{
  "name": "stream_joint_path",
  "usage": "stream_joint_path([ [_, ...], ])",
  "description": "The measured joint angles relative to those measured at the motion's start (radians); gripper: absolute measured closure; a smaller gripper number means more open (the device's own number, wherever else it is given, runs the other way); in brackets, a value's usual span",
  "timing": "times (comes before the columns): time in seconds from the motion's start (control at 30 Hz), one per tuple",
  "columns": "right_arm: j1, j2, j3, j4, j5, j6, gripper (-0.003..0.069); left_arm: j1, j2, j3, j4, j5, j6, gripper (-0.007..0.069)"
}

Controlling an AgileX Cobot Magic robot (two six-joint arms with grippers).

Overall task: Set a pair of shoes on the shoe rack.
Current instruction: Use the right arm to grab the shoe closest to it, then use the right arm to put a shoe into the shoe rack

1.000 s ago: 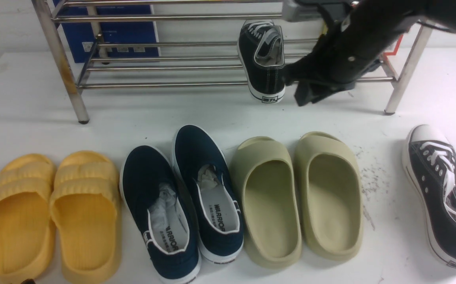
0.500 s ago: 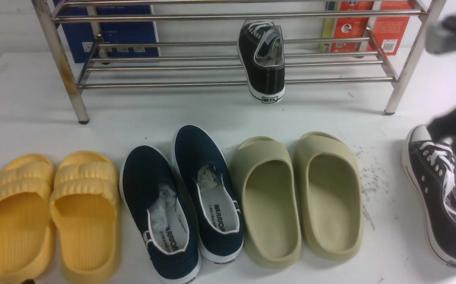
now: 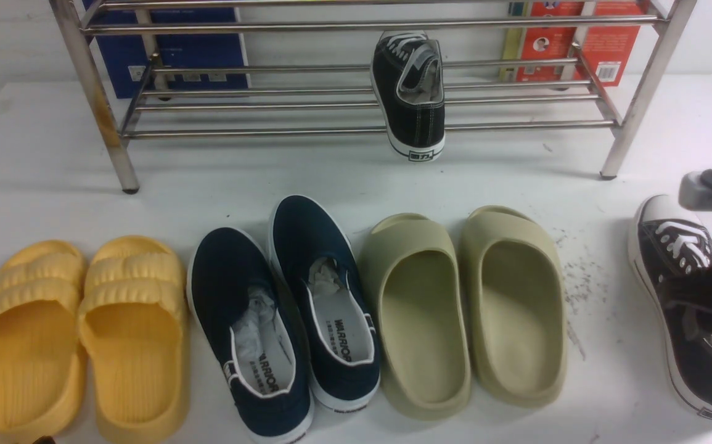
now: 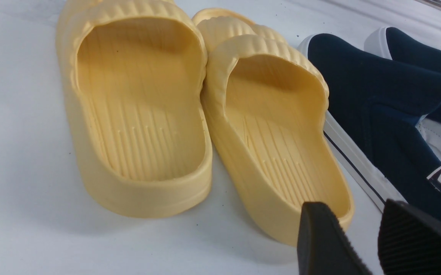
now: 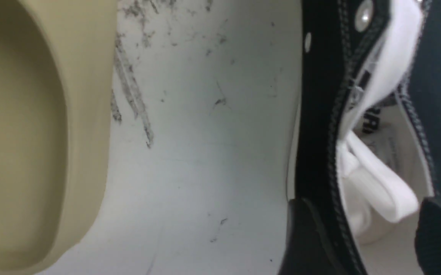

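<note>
Right claw point(image 5: 365, 214) astride sneaker point(image 5: 319, 114), slide point(image 5: 33, 133) alongside

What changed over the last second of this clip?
The right hand left the rack, swung right and back toward the robot, and is now open over the second sneaker on the table, not yet gripping it. The first sneaker stayed on the rack; the second sneaker and the other shoes have not moved.
</note>
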Motion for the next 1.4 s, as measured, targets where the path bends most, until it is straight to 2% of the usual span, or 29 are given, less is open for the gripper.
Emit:
stream_joint_path([
  [0.33,-0.005,0.177,-0.002,0.023,-0.056,-0.030,0.0389,0.000,0.000,0.000,0.000,0.000,0.000,0.0384],
  [0.37,-0.005,0.182,-0.005,0.023,-0.056,-0.046,0.0429,0.000,0.000,0.000,0.000,0.000,0.000,0.0384],
  [0.4,-0.005,0.181,-0.005,0.022,-0.056,-0.050,0.0434,0.000,0.000,0.000,0.000,0.000,0.000,0.0384],
  [0.53,-0.005,0.177,-0.005,0.018,-0.048,-0.092,0.0592,0.000,0.000,0.000,0.000,0.000,0.000,0.0384],
  [0.6,-0.005,0.163,-0.004,0.028,-0.043,-0.100,0.0636,0.000,0.000,0.000,0.000,0.000,0.000,0.0384],
  [0.8,0.020,0.035,-0.003,0.075,0.076,-0.103,0.0636,0.000,0.000,0.000,0.000,0.000,0.000,0.0384],
  [1.0,0.164,-0.068,-0.126,0.130,0.216,-0.114,0.0636,0.000,0.000,0.000,0.000,0.000,0.000,0.0384],
  [1.13,0.212,-0.025,-0.231,0.152,0.211,-0.129,0.0634,0.000,0.000,0.000,0.000,0.000,0.000,0.0384],
  [1.4,0.213,0.198,-0.475,0.146,0.169,-0.188,0.0634,0.000,0.000,0.000,0.000,0.000,0.000,0.0384],
])
